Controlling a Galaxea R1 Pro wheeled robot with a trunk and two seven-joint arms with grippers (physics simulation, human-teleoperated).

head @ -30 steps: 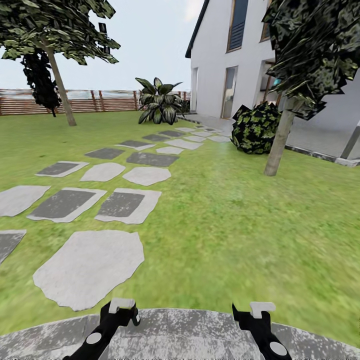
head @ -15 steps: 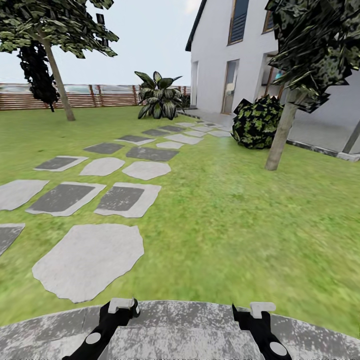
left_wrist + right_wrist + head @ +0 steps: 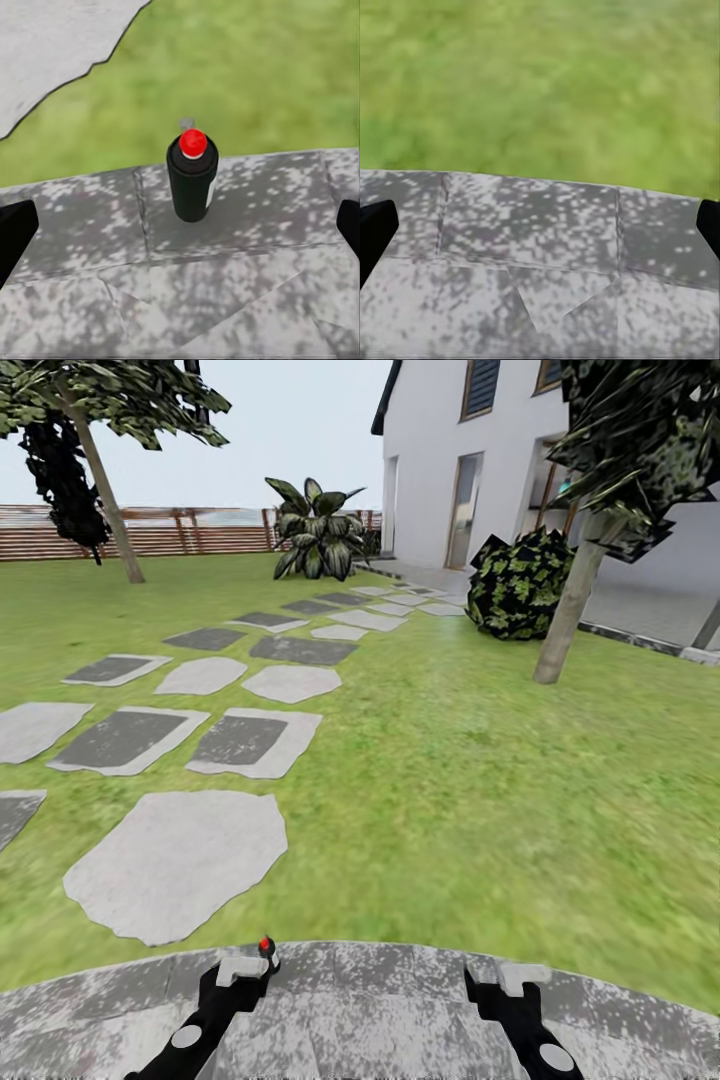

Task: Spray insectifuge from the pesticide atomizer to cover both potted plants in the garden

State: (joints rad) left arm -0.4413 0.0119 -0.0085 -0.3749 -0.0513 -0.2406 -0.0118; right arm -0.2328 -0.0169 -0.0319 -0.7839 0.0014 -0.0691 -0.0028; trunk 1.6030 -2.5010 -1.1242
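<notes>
Near the grass-side edge of the speckled paving [image 3: 247,285] stands a dark bottle [image 3: 192,184] with a red cap — upright, apparently the atomizer. It sits ahead of the left gripper [image 3: 180,225], centred between its wide-open, empty jaws; the right gripper [image 3: 540,225] gapes equally wide — holding nothing.

This is the garden of a home: a green lawn [image 3: 480,780] crossed by grey stepping stones [image 3: 180,865], with speckled round paving [image 3: 360,1010] nearest. A white house [image 3: 450,470] with tall doors stands far right, a brown slat fence [image 3: 190,532] runs along the far left, and trees [image 3: 95,450] and a leafy shrub [image 3: 520,582] dot the grass.
</notes>
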